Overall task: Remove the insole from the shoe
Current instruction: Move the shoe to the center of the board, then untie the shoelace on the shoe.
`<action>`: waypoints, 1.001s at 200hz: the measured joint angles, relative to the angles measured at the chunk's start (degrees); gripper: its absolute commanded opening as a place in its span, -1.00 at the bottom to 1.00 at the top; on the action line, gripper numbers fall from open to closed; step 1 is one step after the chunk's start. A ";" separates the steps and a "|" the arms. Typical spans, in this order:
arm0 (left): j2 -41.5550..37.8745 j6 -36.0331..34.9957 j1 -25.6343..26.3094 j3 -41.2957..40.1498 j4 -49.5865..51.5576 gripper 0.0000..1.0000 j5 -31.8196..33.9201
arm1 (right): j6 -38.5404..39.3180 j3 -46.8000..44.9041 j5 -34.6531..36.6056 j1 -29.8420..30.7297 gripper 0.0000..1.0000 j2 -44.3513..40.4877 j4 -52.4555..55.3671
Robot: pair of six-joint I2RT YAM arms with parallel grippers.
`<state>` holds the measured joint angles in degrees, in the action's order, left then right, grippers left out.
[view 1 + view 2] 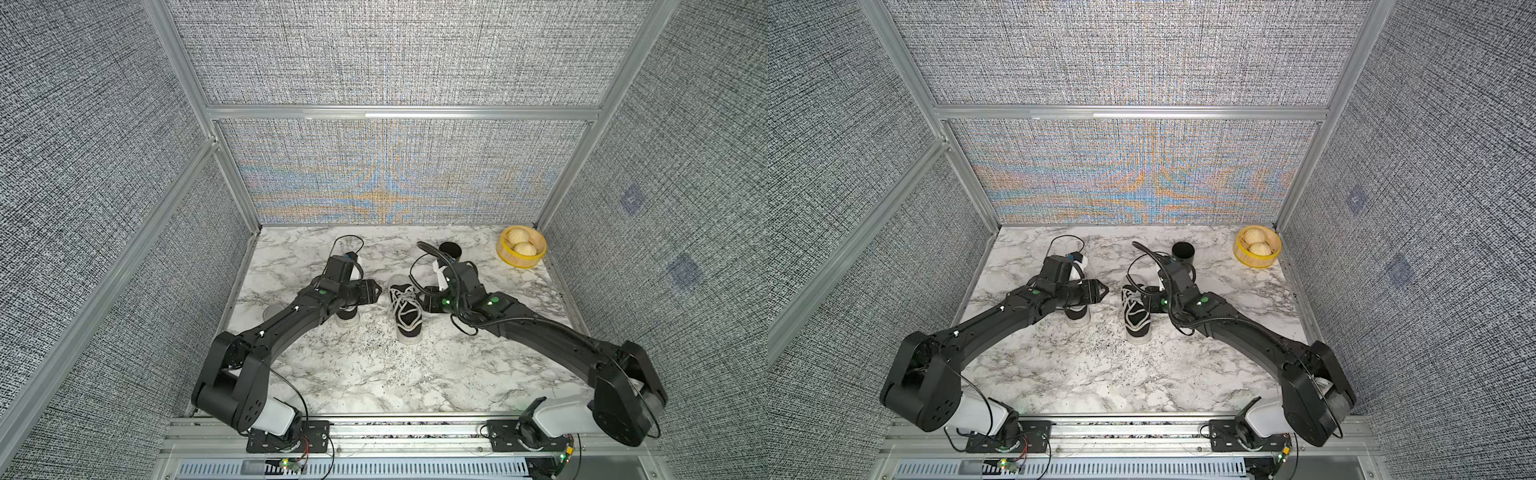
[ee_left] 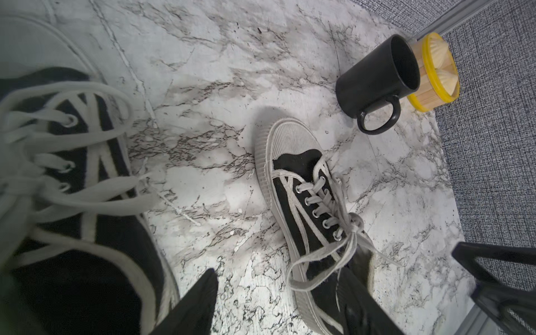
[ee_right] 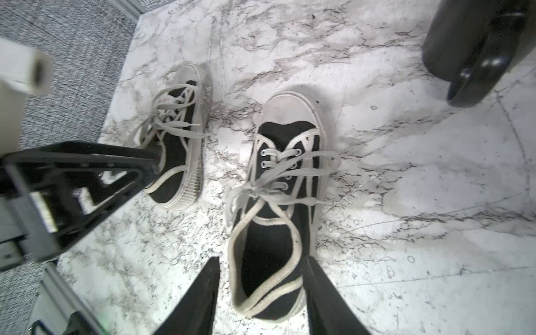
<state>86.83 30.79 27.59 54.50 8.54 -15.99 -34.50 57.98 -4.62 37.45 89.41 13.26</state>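
Yellow basket (image 2: 426,87) joins shoe (image 2: 304,203) in left wrist view, not right.

No text, label, brand, number or sign can be read in any view. On the shoe (image 3: 278,203) no brand mark can be made out. Two faint bluish square patches (image 1: 632,199) are seen on the right wall panel (image 1: 706,166) in both top views. They are too blurred for anything on them to be read.
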 measured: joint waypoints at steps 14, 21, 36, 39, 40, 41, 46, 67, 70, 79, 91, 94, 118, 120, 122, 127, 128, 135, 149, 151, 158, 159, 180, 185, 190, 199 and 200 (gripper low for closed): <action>2.43 0.11 0.42 0.96 -0.79 0.31 -0.70 | -0.98 3.08 -1.79 0.13 0.29 1.25 2.58; 3.76 0.61 0.44 1.64 -1.05 0.31 -1.05 | -1.42 5.09 -2.10 0.28 0.31 2.45 4.07; 7.19 2.27 0.35 4.09 -1.55 0.29 -2.08 | -2.34 9.09 -3.45 0.42 0.31 5.40 6.12; 7.85 2.78 0.33 4.66 -1.60 0.29 -2.23 | -2.58 9.66 -3.69 0.44 0.31 5.88 6.32; 8.20 2.97 0.33 4.94 -1.66 0.29 -2.34 | -2.64 9.79 -3.76 0.44 0.31 6.01 6.36; 8.39 3.06 0.33 5.11 -1.70 0.29 -2.38 | -2.69 9.90 -3.82 0.44 0.31 6.14 6.43; 9.55 3.82 0.33 6.14 -1.79 0.27 -2.80 | -3.06 10.64 -4.44 0.48 0.30 6.99 6.78; 14.27 6.51 0.39 10.82 -1.60 0.26 -4.48 | -3.93 12.59 -6.16 0.70 0.23 10.54 8.44; 14.97 6.99 0.39 11.56 -1.49 0.26 -4.74 | -3.98 12.87 -6.36 0.74 0.21 11.02 8.76; 16.44 7.96 0.39 13.11 -0.90 0.26 -5.22 | -4.13 13.64 -6.75 0.74 0.16 12.15 9.55; 18.21 8.98 0.39 14.75 0.13 0.26 -5.68 | -4.15 14.38 -7.06 0.79 0.09 13.25 9.99; 18.58 9.22 0.39 15.06 0.39 0.26 -5.79 | -4.15 14.56 -7.15 0.79 0.06 13.49 10.10; 21.09 11.06 0.39 16.44 2.45 0.23 -6.75 | -4.11 15.80 -7.45 0.76 -0.12 15.78 10.67; 21.27 11.32 0.39 16.50 2.62 0.22 -6.86 | -4.11 15.87 -7.48 0.76 -0.13 15.91 10.71; 21.44 11.47 0.39 16.57 2.78 0.22 -6.93 | -4.11 15.96 -7.45 0.76 -0.14 16.13 10.71; 21.84 11.50 0.39 16.70 3.13 0.21 -7.06 | -4.07 16.20 -7.56 0.72 -0.15 16.68 10.86; 21.97 11.50 0.39 16.74 3.23 0.21 -7.08 | -4.07 16.24 -7.56 0.72 -0.16 16.74 10.88; 22.47 11.85 0.39 16.94 3.65 0.20 -7.30 | -4.02 16.61 -7.58 0.66 -0.18 17.46 10.95; 23.45 12.63 0.39 17.38 4.13 0.16 -7.85 | -3.78 17.16 -7.52 0.50 -0.24 18.67 11.10; 23.61 12.74 0.39 17.40 4.17 0.15 -7.93 | -3.69 17.22 -7.52 0.48 -0.25 18.78 11.17; 23.98 12.79 0.39 17.59 4.35 0.11 -8.17 | -3.61 17.53 -7.30 0.44 -0.28 19.32 11.50; 24.02 12.79 0.39 17.62 4.37 0.10 -8.20 | -3.58 17.55 -7.28 0.44 -0.29 19.39 11.52; 25.14 13.11 0.39 18.32 4.44 0.04 -8.66 | -3.02 18.53 -6.27 0.31 -0.46 20.81 12.26; 25.38 13.18 0.39 18.45 4.44 0.01 -8.70 | -2.95 18.67 -6.27 0.24 -0.53 21.05 12.35; 25.62 13.20 0.39 18.56 4.44 0.00 -8.90 | -2.84 18.88 -6.25 0.11 -0.59 21.27 12.57; 26.08 13.22 0.39 18.78 4.42 -0.03 -9.27 | -2.69 18.97 -6.05 0.04 -0.72 21.38 12.72; 26.12 13.22 0.39 18.78 4.42 -0.04 -9.29 | -2.69 18.97 -6.05 0.04 -0.74 21.38 12.74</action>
<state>112.95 44.01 27.99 73.28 12.95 -25.28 -37.19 76.95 -10.68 37.50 110.78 26.00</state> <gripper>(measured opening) 0.498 0.198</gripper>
